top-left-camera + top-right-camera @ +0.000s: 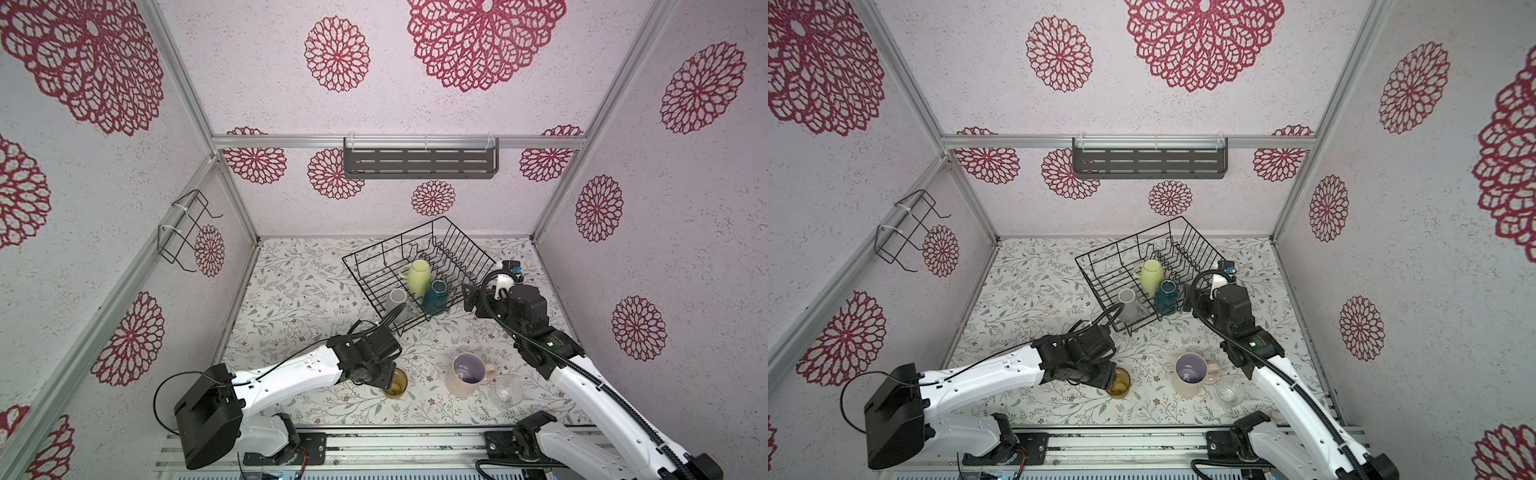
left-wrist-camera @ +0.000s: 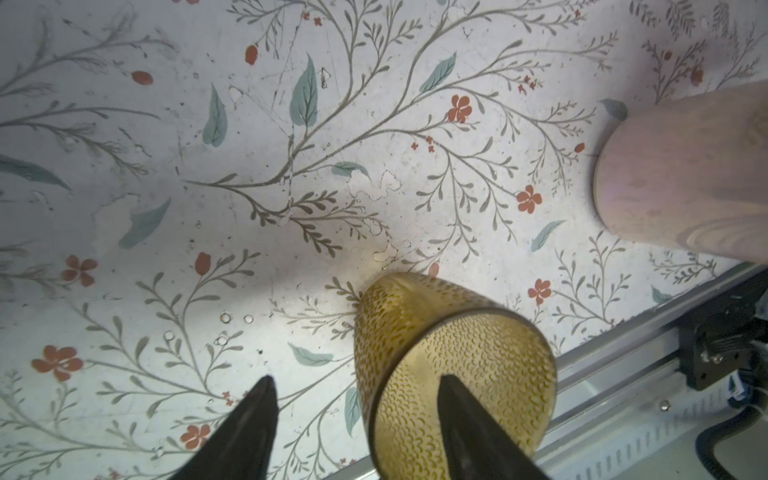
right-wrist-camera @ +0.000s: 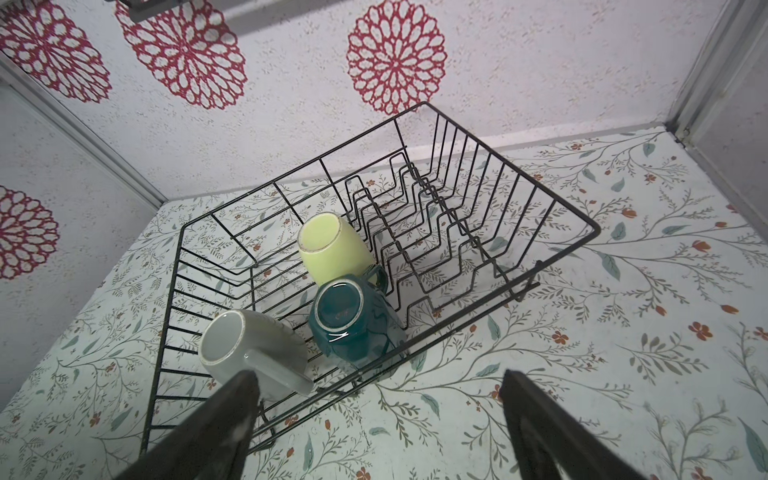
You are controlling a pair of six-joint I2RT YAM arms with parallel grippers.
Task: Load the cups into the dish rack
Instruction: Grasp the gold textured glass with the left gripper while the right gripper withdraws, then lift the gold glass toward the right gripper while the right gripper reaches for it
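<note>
Broadly, the floral bench [image 1: 316, 282] carries everything, and the black wire dish rack [image 1: 392, 237] sits skewed near the middle of its far side. The large pink mug [image 1: 463, 380] stands upright on the near bench, outside the rack. Inside the rack, bunched at its near corner, we see the pale yellow-green mug [image 1: 419, 277], the dark teal mug [image 1: 435, 297] and the light grey mug [image 1: 397, 305], bases up and tilted. The amber glass tumbler [image 2: 436, 357] stands near the pink mug, and the small clear glass [image 1: 506, 391] just beside that mug.

Our left claw [image 2: 357, 378] is spread, with one finger over the tumbler's mouth and one outside its wall, not pinching. Our right claw [image 3: 379, 373] hangs spread and empty beside the rack.

We judge three cups loaded and the tumbler grasp in hand. Next we need a firm pinch on its wall, then a clean lift toward the rack's free floor.
</note>
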